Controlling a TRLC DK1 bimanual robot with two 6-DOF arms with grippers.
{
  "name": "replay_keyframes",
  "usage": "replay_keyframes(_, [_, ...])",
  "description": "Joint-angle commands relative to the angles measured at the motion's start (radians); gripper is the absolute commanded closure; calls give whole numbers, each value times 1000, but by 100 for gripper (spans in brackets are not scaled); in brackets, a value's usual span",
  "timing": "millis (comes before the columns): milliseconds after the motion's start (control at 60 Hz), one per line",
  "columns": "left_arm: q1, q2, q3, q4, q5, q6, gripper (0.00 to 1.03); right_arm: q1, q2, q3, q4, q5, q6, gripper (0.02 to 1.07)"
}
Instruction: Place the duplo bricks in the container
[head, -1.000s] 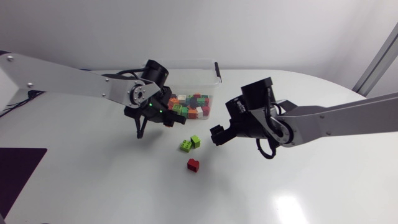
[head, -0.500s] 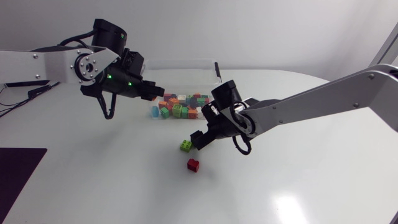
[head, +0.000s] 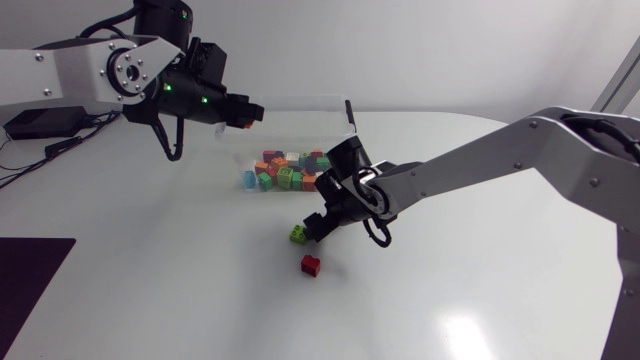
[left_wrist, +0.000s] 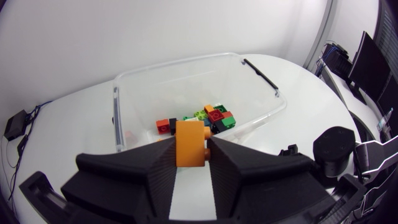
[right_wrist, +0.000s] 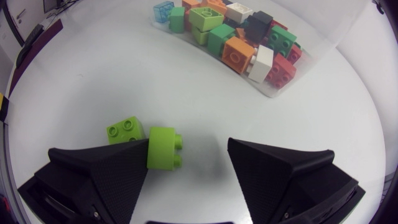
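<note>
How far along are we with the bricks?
Many bricks already lie in the container. The left gripper holds an orange brick close by it. Remaining: two lime bricks at the open right gripper and a red brick on the table.

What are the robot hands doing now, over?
Left gripper shut on orange duplo brick, near clear plastic container. Right gripper open around lime-green duplo brick. Red duplo brick loose, nothing blocking.

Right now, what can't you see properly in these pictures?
Head view: the right arm's fingers cover part of the green bricks.
Left wrist view: the orange brick hides part of the container.
Right wrist view: the edge cuts off much of the container.
</note>
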Motion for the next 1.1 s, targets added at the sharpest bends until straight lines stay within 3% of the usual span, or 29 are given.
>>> replay_keyframes(0, [5, 45, 69, -7, 17, 19, 78, -1, 42, 22, -12, 3, -30, 42])
replay_keyframes(150, [3, 111, 150, -10, 37, 15, 78, 9, 72, 33, -20, -19, -40, 70])
replay_keyframes(467, [8, 279, 344, -9, 39, 11, 75, -37, -46, -33, -23, -75, -54, 74])
replay_keyframes(533, [12, 308, 374, -9, 39, 11, 70, -43, -92, -48, -37, -80, -56, 74])
replay_keyframes(600, [12, 350, 417, -19, 34, 15, 19, -51, -152, -56, -57, -80, -57, 73])
replay_keyframes(650, [12, 361, 427, -21, 28, 19, 4, -59, -189, -53, -76, -80, -57, 73])
replay_keyframes(900, [48, 304, 376, -47, 28, 67, 4, -113, -313, 59, -161, -92, -59, 73])
replay_keyframes(1083, [77, 101, 204, -61, 51, 140, 4, -149, -290, 194, -172, -108, -48, 73])
